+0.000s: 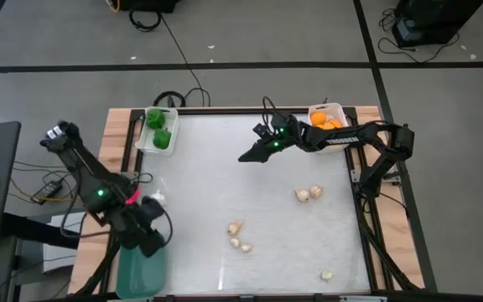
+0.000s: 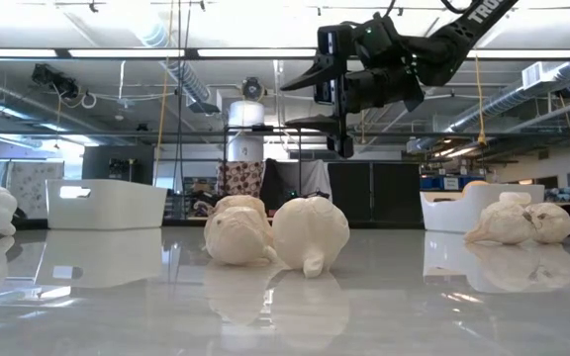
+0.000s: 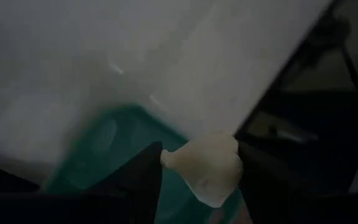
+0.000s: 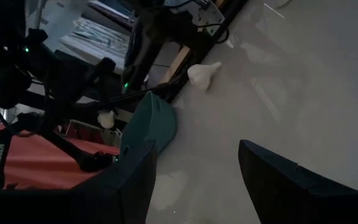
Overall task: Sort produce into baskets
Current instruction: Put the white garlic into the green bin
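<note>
- The left gripper [image 1: 152, 220] is hanging over the near-left corner of the table [image 1: 258, 168], just beyond the teal bin's far edge; in the left wrist view its two dark fingers [image 3: 143, 177] are pinching a whitish garlic-like piece [image 3: 205, 167], with the bin's teal interior [image 3: 114, 140] lying straight beyond it.
- The relation that matters: the held piece is not yet over the bin's open mouth, so the coming release appears to need a little sideways travel first.
- The right gripper [image 1: 250, 155] is reaching out over the far-middle of the table, to the left of the white basket of orange fruits [image 1: 327, 117]; its jaws are standing spread with nothing between them, as the right wrist view [image 4: 194, 180] shows.
- The low view is showing this gripper [image 2: 315, 94] raised well above the tabletop.
- The remaining whitish pieces are lying loose on the table: a pair [image 1: 309, 194] toward the right side, a cluster [image 1: 239, 236] near the front middle, one [image 1: 327, 274] at the front right, and one at the left by the left gripper.
- Judged from above, the pair on the right lies nearest the right gripper, toward the near edge and to its right; the front cluster lies between the arms, about as near the left.
- The green peppers [image 1: 159, 130] are resting in the white basket [image 1: 141, 143] at the far left, well apart from both grippers.
- The long axes of the loose pieces cannot be told at this size.
</note>
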Controlling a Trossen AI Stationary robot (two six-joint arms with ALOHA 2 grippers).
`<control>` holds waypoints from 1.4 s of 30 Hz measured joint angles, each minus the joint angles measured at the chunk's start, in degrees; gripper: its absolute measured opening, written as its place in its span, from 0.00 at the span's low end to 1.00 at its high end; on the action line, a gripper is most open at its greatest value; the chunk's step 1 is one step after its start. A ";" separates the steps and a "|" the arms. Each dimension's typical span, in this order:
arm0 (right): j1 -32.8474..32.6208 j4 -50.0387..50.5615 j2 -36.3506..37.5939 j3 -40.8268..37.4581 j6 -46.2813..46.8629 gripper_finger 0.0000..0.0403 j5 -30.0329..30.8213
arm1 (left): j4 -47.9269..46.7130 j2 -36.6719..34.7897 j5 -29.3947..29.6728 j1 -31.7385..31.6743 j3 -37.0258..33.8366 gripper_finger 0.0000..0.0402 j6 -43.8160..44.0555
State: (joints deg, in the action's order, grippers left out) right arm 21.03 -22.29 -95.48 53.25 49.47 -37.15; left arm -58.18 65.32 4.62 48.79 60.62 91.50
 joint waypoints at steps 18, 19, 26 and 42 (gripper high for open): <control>-1.50 0.12 0.00 0.00 -1.07 0.59 1.23 | 4.62 11.52 -6.36 7.36 0.00 0.49 7.99; -1.50 0.12 0.00 0.00 -1.07 0.59 1.17 | 4.62 11.54 -5.84 7.87 0.00 0.49 8.94; -2.38 0.01 0.00 0.00 -1.11 0.59 1.11 | 5.69 11.54 -3.92 10.88 -1.28 0.49 15.81; -4.51 -0.08 0.00 0.00 -1.28 0.59 0.97 | 12.99 11.56 -5.41 11.72 -5.60 0.67 18.55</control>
State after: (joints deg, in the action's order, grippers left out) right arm 16.51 -22.37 -95.48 53.25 48.19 -36.18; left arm -45.18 76.88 -0.79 60.51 55.02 110.05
